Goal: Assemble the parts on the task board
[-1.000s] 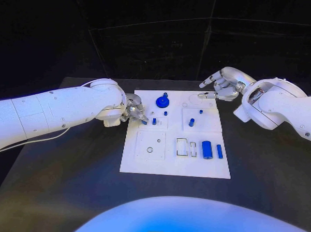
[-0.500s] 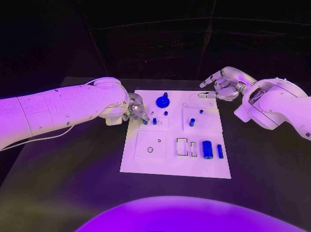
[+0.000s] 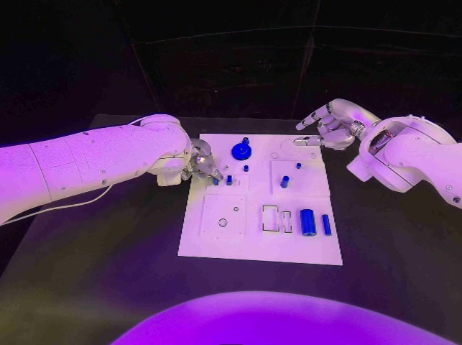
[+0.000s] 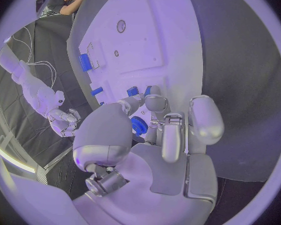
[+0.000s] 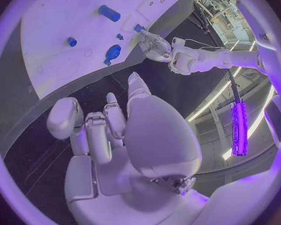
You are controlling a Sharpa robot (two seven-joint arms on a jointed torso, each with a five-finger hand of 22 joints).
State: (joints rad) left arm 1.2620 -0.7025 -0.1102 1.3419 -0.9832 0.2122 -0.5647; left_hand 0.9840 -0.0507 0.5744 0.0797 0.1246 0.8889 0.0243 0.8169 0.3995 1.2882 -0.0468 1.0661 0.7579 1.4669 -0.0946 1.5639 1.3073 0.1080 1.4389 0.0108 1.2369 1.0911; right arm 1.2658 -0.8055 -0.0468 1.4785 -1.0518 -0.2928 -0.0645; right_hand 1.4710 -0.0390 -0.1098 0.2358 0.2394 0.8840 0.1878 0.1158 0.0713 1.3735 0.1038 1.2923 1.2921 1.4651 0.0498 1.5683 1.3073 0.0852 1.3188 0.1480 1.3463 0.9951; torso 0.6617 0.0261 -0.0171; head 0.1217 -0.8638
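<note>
The white task board (image 3: 253,244) lies mid-table. On it are a round blue knob (image 3: 241,151) at the far end, small blue pegs (image 3: 284,182) in the middle, and a blue cylinder (image 3: 307,222) beside a thin blue bar (image 3: 326,225) nearer me. My left hand (image 3: 200,166) hovers at the board's left edge, fingers curled down onto a small blue peg (image 3: 215,181); whether it pinches the peg is hidden. In the left wrist view my fingertips (image 4: 154,103) sit right by two blue pegs (image 4: 133,91). My right hand (image 3: 329,126) hangs over the far right corner, fingers apart, holding nothing.
The black table (image 3: 106,273) surrounds the board, with bare room on both sides and in front. Rectangular slots (image 3: 270,218) and a round hole (image 3: 223,223) mark the board's near half. Dark curtains stand behind the table.
</note>
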